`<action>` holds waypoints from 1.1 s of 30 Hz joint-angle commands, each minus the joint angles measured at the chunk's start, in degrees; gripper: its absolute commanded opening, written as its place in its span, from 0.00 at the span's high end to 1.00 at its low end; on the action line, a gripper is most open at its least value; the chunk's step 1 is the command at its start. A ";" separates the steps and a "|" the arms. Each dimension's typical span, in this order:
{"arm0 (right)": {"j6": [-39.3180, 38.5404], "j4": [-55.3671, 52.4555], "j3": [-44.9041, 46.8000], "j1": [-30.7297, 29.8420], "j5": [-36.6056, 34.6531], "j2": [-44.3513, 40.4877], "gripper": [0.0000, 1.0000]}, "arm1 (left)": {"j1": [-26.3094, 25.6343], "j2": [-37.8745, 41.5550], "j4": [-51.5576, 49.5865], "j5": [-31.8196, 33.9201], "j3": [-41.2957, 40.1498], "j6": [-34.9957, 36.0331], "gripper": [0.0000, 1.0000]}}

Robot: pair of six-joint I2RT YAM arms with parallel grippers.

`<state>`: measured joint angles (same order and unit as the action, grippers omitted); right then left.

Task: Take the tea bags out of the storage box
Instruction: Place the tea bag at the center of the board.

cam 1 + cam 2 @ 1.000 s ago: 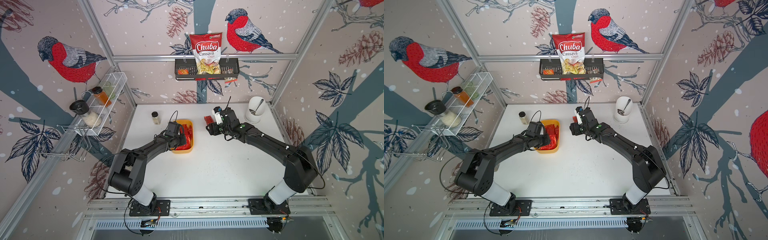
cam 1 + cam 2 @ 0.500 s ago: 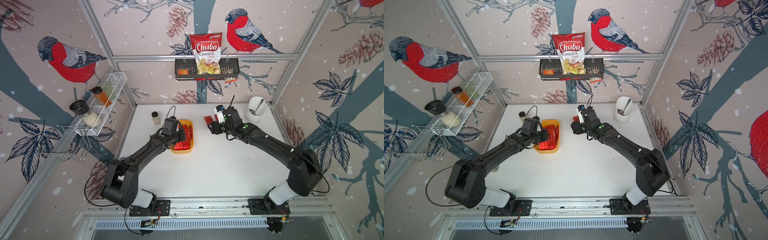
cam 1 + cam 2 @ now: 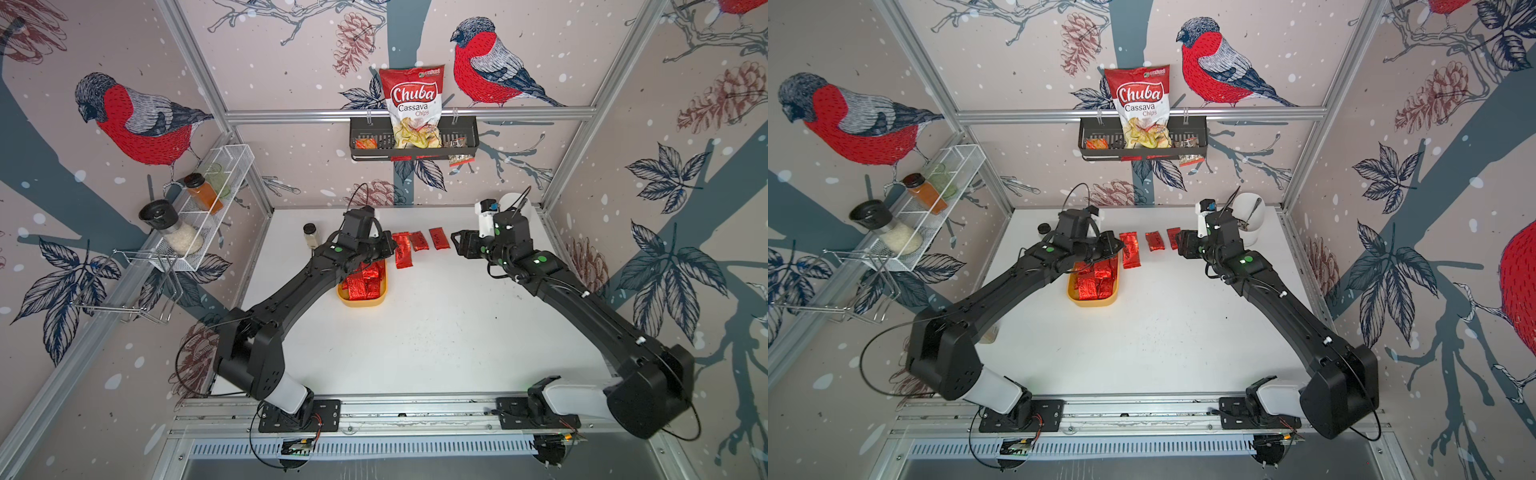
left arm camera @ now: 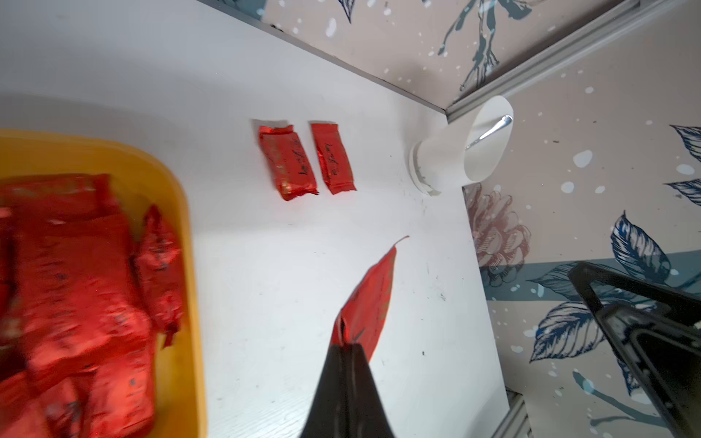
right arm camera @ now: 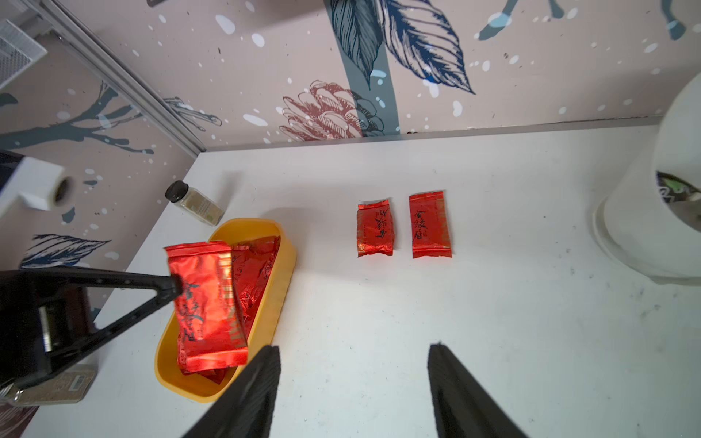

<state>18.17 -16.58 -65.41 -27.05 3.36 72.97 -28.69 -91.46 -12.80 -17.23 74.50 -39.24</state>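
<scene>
- The left gripper (image 5: 176, 282) pinches one tea bag (image 5: 206, 299) just beside the storage box (image 5: 275, 295); it is edge-on in the left wrist view, and its printed face shows in the right wrist view.
- The right gripper (image 5: 354, 347) stands wide and empty.

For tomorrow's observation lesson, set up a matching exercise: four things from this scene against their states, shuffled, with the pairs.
1 yellow-orange plastic storage box
2 white round cup
3 left jaws
4 right jaws

a open, empty
b shut on a red foil tea bag
c holding a metal utensil
d holding several red foil tea bags

Pairs: 1-d, 2-c, 3-b, 4-a
</scene>
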 commanded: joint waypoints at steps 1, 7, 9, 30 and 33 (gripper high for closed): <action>1.89 -1.66 2.59 1.81 -0.24 -5.07 0.32 | -2.98 -6.43 6.77 -3.56 5.31 -5.13 1.00; 2.39 -4.79 5.66 2.60 -1.32 -13.01 0.30 | -7.24 -25.18 10.94 -6.24 22.92 -7.00 1.00; 2.69 -5.64 6.44 2.61 -1.18 -14.81 0.30 | -7.77 -31.61 11.53 -7.26 29.28 -7.90 1.00; 2.17 -5.55 13.25 2.55 2.31 -20.81 0.29 | -4.55 -68.22 10.61 -7.26 68.94 -13.54 1.00; 1.70 -4.71 13.20 2.58 2.71 -19.86 0.29 | -4.32 -68.76 10.88 -7.36 68.94 -13.47 1.00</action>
<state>20.93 -24.01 -52.25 -24.38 5.21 52.60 -33.23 -159.87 -4.69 -23.99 143.57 -52.64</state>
